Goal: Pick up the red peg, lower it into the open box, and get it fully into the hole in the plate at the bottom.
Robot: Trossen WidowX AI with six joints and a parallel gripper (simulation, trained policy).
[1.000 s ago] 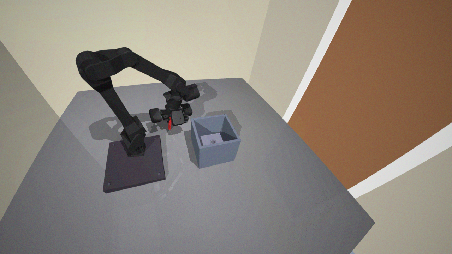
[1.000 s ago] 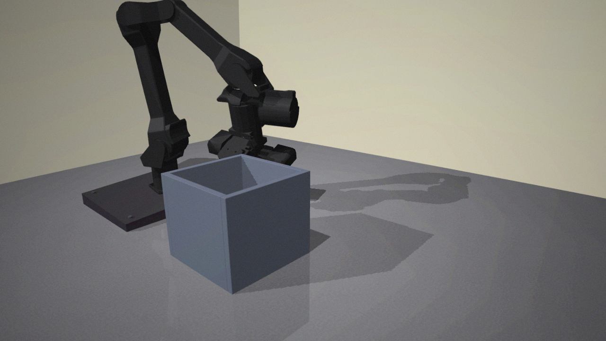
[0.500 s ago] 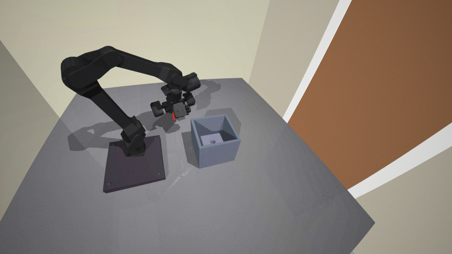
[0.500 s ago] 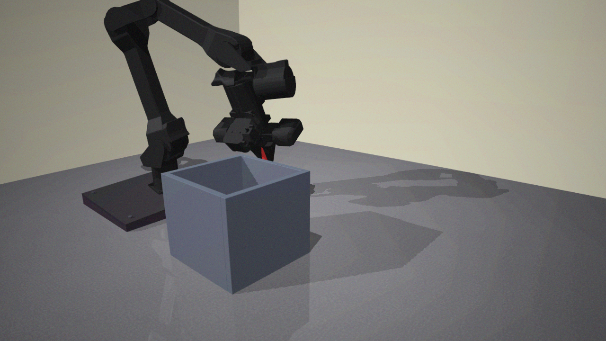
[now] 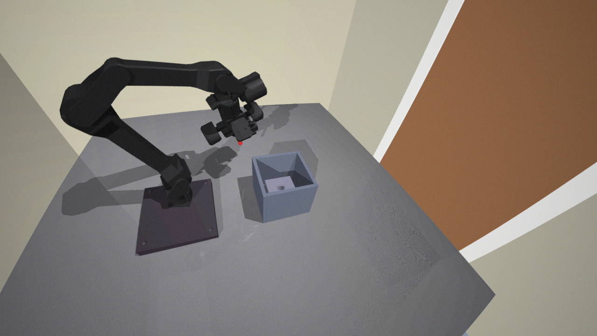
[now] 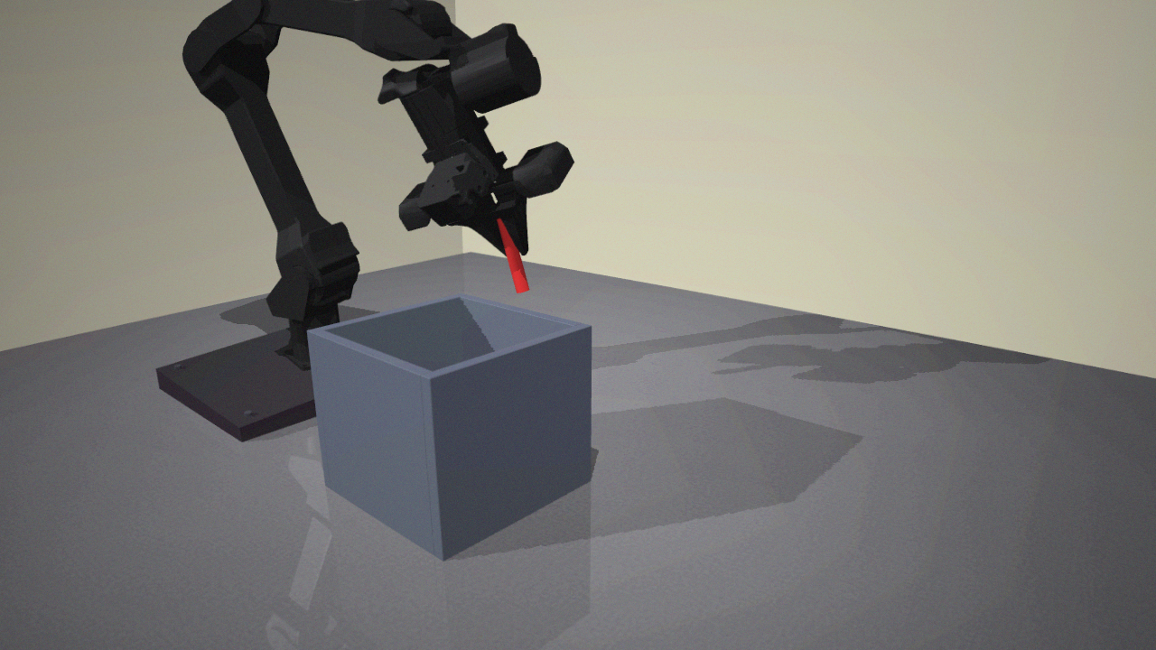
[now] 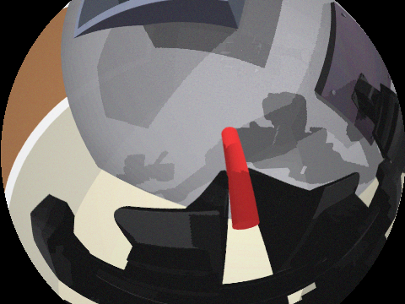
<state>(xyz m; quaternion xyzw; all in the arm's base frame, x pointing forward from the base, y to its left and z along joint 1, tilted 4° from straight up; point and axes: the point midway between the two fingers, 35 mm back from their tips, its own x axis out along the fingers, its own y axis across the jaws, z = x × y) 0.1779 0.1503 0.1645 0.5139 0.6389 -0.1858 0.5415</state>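
Observation:
My gripper (image 6: 513, 252) (image 7: 234, 175) is shut on the red peg (image 5: 239, 143) (image 6: 516, 266) (image 7: 240, 186). The peg is tilted, its free end pointing down past the fingertips, and it hangs in the air above the table. In the top view only its red end shows below the gripper. The blue-grey open box (image 5: 289, 204) (image 6: 371, 420) (image 7: 202, 17) stands on the table beside and lower than the peg, which is outside the box opening. Inside, the light plate (image 5: 273, 184) with its round hole (image 5: 281, 187) shows in the top view. The plate is hidden in the exterior view.
The arm's dark base plate (image 5: 179, 229) (image 6: 234, 395) (image 7: 350, 51) lies on the grey table (image 5: 250, 283) (image 6: 808, 565), to the left of the box in the top view. The box walls rise around the plate. Shadows of the arm and box fall on the table.

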